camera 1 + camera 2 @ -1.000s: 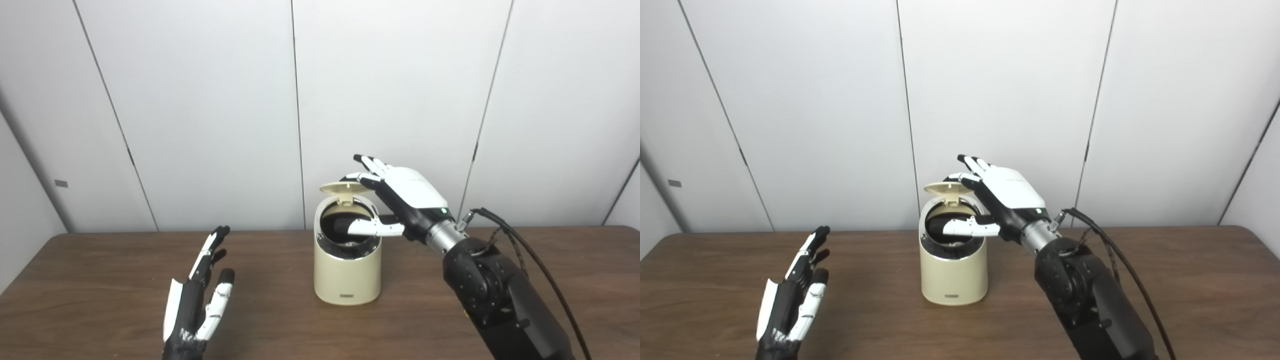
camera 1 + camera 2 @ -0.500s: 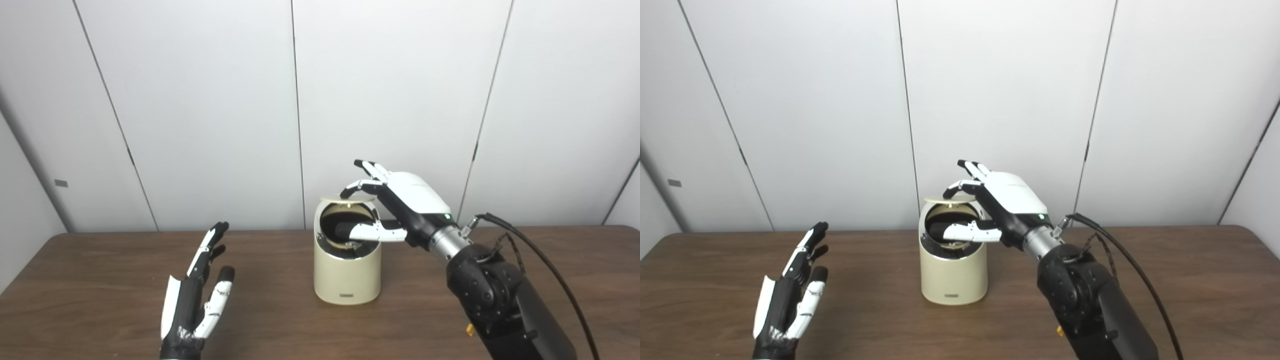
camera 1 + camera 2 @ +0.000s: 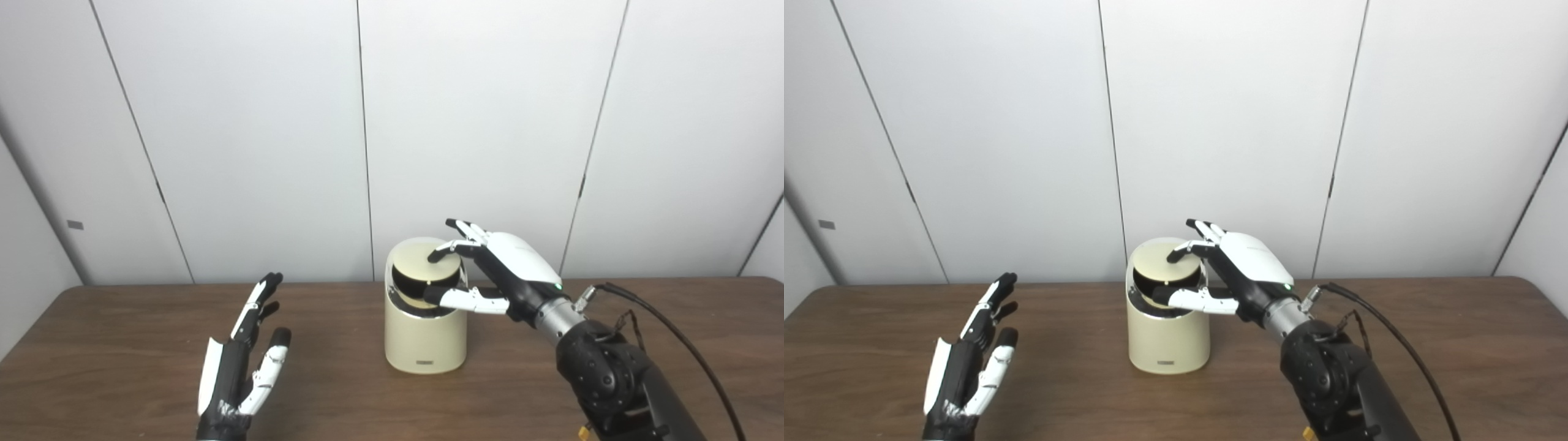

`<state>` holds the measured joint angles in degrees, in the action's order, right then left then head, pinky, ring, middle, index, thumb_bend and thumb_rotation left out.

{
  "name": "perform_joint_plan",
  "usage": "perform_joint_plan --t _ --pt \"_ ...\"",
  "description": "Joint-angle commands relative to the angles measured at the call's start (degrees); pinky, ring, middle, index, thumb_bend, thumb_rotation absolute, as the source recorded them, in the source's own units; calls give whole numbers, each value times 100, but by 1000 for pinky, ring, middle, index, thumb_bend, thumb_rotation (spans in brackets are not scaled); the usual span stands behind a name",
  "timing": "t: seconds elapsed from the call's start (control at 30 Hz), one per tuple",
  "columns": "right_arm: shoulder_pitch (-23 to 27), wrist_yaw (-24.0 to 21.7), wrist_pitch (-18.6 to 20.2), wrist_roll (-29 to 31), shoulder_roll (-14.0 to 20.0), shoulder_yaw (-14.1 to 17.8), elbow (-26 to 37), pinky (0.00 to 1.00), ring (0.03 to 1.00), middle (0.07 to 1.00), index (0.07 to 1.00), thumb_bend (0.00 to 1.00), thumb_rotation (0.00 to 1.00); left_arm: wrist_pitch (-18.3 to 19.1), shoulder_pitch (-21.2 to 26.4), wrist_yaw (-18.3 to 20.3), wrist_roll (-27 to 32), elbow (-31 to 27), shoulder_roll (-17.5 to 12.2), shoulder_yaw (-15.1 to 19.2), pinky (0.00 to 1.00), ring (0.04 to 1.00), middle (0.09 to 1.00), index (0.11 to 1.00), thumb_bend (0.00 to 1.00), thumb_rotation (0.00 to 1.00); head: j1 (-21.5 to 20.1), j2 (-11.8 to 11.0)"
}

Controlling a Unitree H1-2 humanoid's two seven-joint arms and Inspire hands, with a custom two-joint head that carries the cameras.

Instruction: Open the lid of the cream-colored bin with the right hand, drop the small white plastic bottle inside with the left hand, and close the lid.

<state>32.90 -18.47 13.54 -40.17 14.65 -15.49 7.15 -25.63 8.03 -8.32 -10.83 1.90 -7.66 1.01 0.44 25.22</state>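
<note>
So the right hand point(image 3: 499, 275), fingers spread and gripping nothing, is pressing the lid point(image 3: 422, 263) onto the cream-colored bin point(image 3: 424, 343), last gap needs a push, left hand point(image 3: 239, 373) open and idle.

- The bin point(image 3: 424, 343) looks like smooth cream plastic with a soft sheen; a shiny chrome-like ring runs round its mouth.
- Its lid point(image 3: 422, 256) is matt cream.
- The table point(image 3: 122, 343) under the bin is dark wood grain, low gloss.
- The right hand point(image 3: 496, 272) beside the bin has a glossy white shell over black parts.
- The wall panels point(image 3: 245, 122) behind the bin are smooth, matt, pale.
</note>
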Motion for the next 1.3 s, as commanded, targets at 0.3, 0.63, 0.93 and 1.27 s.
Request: perform_joint_plan --t 0.3,0.63,0.93,1.27 --pt "-115 -48 149 112 84 59 241 999 1000 983 742 815 970 74 -64 110 -28 -500 136 9 875 951 968 932 484 788 40 145" --pt "-129 15 33 -294 180 -177 171 1000 1000 1000 734 869 1000 151 -137 122 -86 -593 222 49 899 959 969 933 479 795 25 238" --pt "29 42 -108 -1476 348 -683 193 1000 1000 999 737 910 1000 142 -143 90 -160 -564 286 102 879 952 966 923 495 806 15 267" --pt "28 4 -168 -2708 355 -952 172 1000 1000 1000 712 999 1000 143 -139 117 -143 -567 286 120 890 959 971 929 498 810 15 270"
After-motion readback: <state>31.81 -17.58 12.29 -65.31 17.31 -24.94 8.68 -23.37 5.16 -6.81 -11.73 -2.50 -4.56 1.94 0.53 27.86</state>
